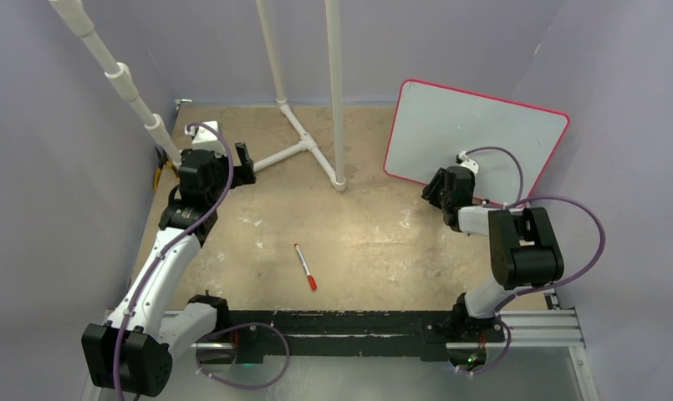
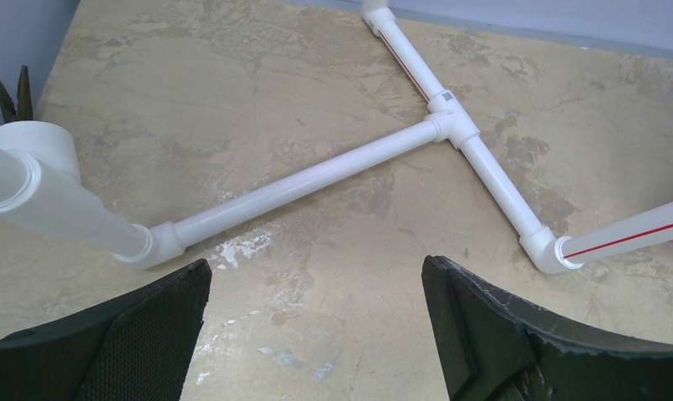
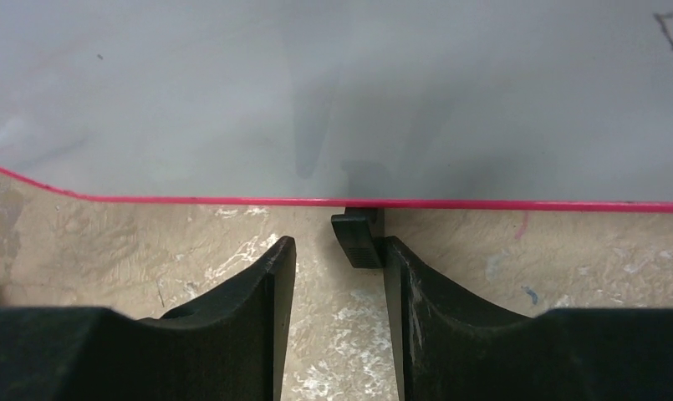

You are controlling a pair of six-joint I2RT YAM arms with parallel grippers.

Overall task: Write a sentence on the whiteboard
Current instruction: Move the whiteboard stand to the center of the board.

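1. Nearest the lens in the top view: both arm bases on the dark rail [image 1: 349, 322], on the near side of the whiteboard [image 1: 475, 134]. Whiteboard set at the far right of the bench [image 1: 374, 234], face blank, no sentence readable on it. Red-capped marker [image 1: 305, 266] flat on the bench, well apart from the whiteboard, off toward its near left, touched by neither arm. Right jaws low at the whiteboard's near edge. Left jaws far to the whiteboard's left, beyond the white pipe frame [image 1: 303, 146].
2. Left wrist view: left jaws spread wide, holding nothing. Between them only bare bench, with the pipe frame [image 2: 316, 180] further on. No clear sight of the whiteboard's face from here.
3. Right wrist view: right jaws part-way open with a narrow gap, clamped on nothing. Black foot [image 3: 358, 238] under the whiteboard's pink bottom edge, just off the right-hand tip; touching or not, cannot tell. Board face clean apart from a small dark fleck [image 3: 667, 32] near its upper right; no red lettering.
4. Progress, as a judgement: barely begun. Nothing written, marker not picked up. Left to do: fetch the marker, uncap it, bring it to the whiteboard, write the sentence.
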